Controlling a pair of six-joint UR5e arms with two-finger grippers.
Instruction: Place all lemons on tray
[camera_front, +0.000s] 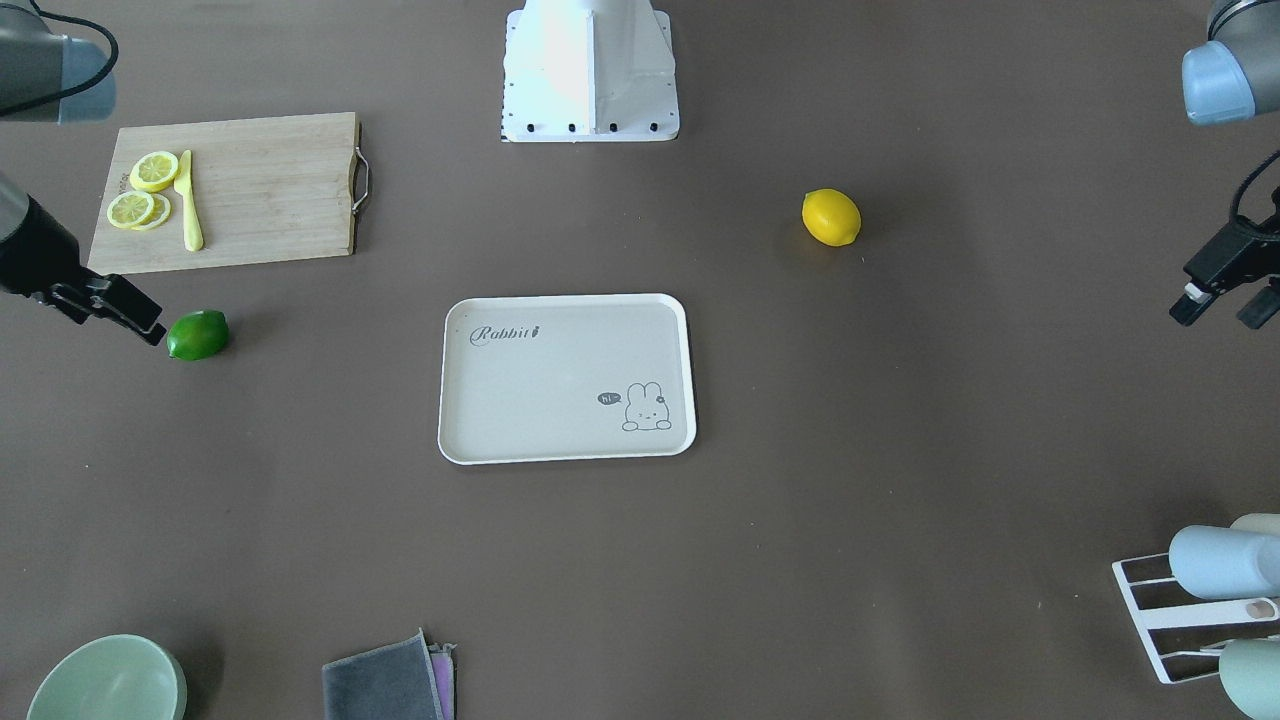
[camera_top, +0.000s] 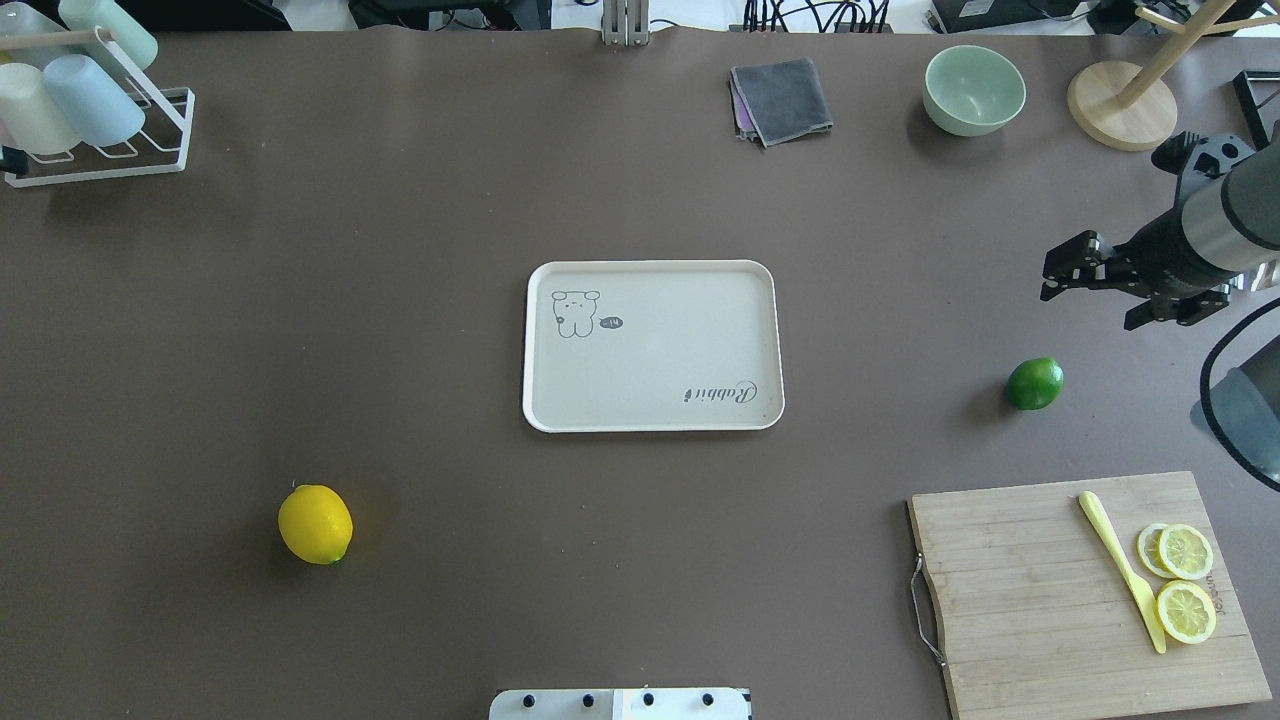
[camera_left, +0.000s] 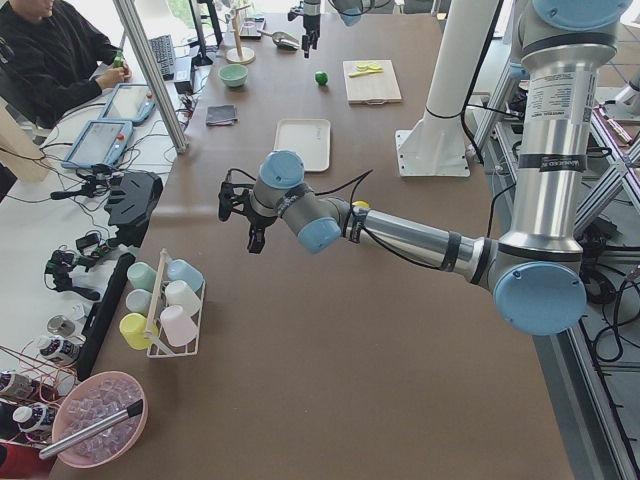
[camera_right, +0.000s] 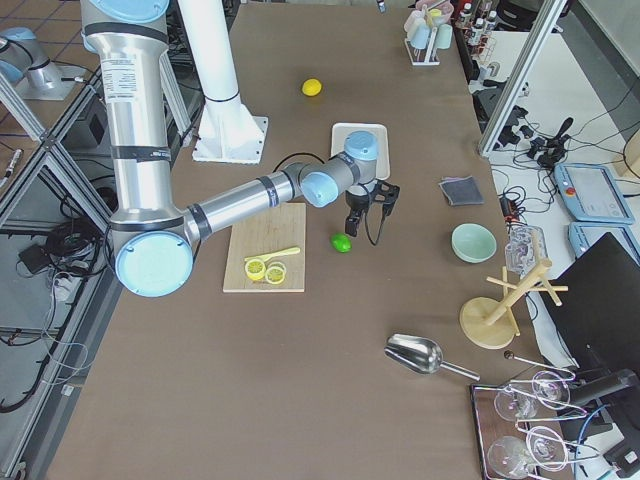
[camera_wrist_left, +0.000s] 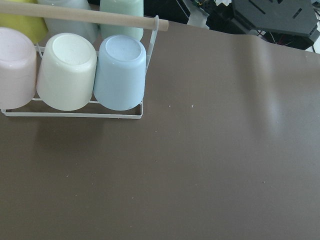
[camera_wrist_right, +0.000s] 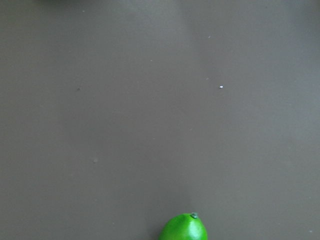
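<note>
Yellow lemon (camera_top: 315, 524), stem end toward robot base (camera_top: 620, 703)

Cutting board (camera_top: 1020, 600) bears lemon slices (camera_top: 1185, 551) and knife (camera_top: 1120, 567); bowl (camera_top: 974, 90), cloth (camera_top: 782, 98), cup rack (camera_front: 1139, 622) stand apart

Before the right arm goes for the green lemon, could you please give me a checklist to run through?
1. Tray bare: ok.
2. Green lemon loose on the table, untouched: ok.
3. Right gripper open and empty: ok.
4. Right gripper centred over green lemon: not ok; lemon sits at its wrist view's bottom edge.
5. Left gripper open, away from yellow lemon: ok.
</note>
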